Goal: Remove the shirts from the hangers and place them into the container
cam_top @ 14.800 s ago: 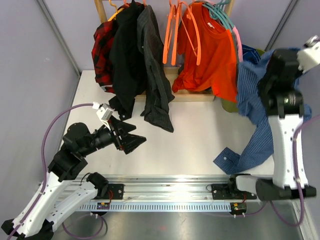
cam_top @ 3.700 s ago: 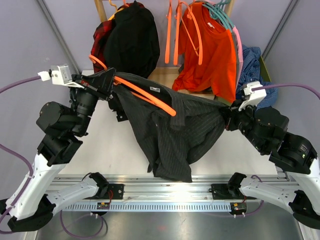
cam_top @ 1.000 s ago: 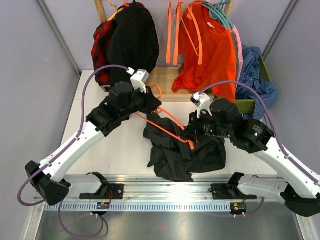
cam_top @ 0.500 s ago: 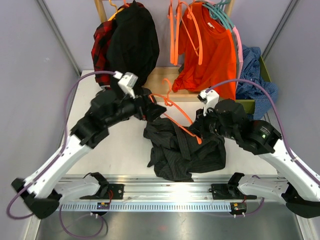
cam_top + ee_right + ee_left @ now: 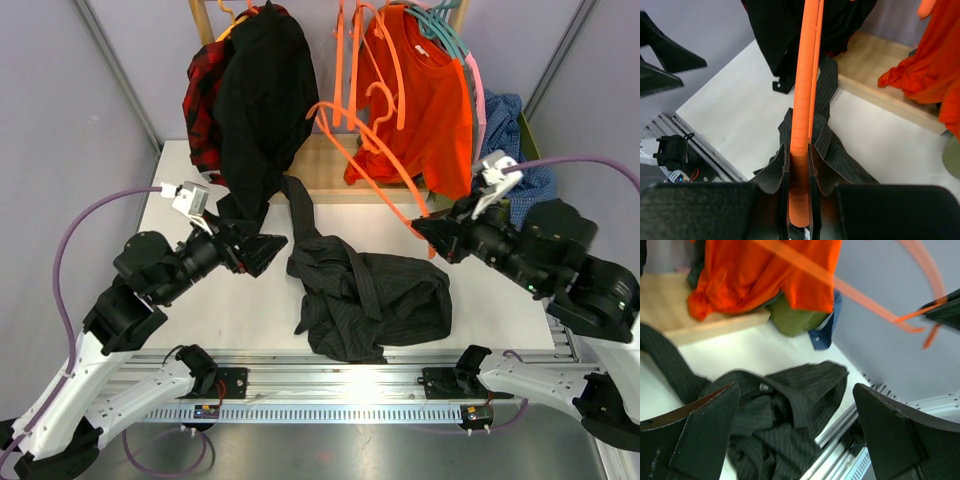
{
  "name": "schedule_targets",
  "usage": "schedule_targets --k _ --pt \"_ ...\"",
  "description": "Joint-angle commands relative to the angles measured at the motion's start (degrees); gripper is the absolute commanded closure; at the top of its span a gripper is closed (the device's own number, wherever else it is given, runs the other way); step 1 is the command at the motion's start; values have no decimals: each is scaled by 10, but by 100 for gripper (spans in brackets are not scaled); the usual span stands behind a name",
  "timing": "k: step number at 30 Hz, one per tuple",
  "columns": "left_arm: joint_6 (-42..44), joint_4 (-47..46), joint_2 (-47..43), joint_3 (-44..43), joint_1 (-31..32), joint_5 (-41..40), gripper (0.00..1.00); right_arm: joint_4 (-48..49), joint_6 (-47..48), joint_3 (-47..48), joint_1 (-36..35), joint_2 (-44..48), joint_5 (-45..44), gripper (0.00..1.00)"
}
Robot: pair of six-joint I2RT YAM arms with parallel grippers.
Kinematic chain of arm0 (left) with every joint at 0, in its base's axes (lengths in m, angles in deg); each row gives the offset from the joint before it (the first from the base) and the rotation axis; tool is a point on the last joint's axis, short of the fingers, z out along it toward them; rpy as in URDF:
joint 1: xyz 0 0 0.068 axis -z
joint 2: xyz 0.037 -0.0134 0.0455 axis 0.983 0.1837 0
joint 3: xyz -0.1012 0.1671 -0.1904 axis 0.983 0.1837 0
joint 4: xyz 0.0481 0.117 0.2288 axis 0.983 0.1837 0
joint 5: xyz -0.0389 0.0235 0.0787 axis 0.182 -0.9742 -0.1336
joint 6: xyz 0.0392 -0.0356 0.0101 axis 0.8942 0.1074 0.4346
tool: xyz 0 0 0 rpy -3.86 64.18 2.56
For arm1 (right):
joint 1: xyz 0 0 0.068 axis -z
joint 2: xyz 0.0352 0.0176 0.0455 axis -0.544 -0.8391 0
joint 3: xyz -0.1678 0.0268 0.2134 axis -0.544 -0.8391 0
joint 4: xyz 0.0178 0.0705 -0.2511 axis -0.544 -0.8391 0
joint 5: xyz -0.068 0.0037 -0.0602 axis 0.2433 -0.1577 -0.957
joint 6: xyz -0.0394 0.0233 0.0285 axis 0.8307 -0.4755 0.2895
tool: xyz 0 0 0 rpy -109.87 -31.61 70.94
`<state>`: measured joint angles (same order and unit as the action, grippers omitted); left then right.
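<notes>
**Limp pinstriped shirt heaped on the tabletop, hanger free**

Top view: the charcoal pinstriped shirt point(image 5: 370, 300) lies crumpled on the tabletop point(image 5: 255, 320) between the arms. It looks soft and light and will probably sag, so a thick fold is the place to pinch. Five shirts: this one, three hanging, one blue checked shirt point(image 5: 505, 125) at far right.

Left wrist: the left pincer point(image 5: 800, 435) gapes empty above the heap, with the olive container point(image 5: 795, 320) beyond.

Right wrist: the right pincer point(image 5: 800, 165) is clamped on one stiff orange hanger point(image 5: 805, 75).

The shirt point(image 5: 380, 300) is charcoal pinstriped, the hanger point(image 5: 802, 100) bright orange (tee point(image 5: 430, 90) likewise).
</notes>
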<state>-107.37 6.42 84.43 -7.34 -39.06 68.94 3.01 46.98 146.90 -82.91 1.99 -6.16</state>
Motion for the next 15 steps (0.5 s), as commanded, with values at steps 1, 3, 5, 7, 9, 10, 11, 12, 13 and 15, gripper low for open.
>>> schedule_targets --k 1,3,5,7,9,10,11,12,13,15 --pt "-8 17 -8 16 1 -18 1 51 35 46 -3 40 -38 100" --pt "-8 21 -8 19 1 -16 1 55 38 55 -3 49 -51 100" --pt "-10 19 -7 22 1 -14 1 57 42 65 -3 59 -64 100" --pt "-11 18 -5 23 1 -12 1 60 49 71 -3 68 -85 100" --pt "-12 13 -5 26 1 -8 1 73 57 70 -3 82 -107 100" --pt "-13 13 -6 27 1 -8 1 80 62 66 -3 95 -136 100" --pt "-13 12 -4 31 1 -7 1 92 64 65 -3 100 -155 100" --pt "-14 12 -4 32 1 -6 1 96 71 65 -3 103 -175 100" --pt "-14 12 -4 33 1 -5 1 90 73 69 -3 100 -205 100" --pt "-14 13 -2 34 1 -3 1 82 76 70 -3 84 -223 100"
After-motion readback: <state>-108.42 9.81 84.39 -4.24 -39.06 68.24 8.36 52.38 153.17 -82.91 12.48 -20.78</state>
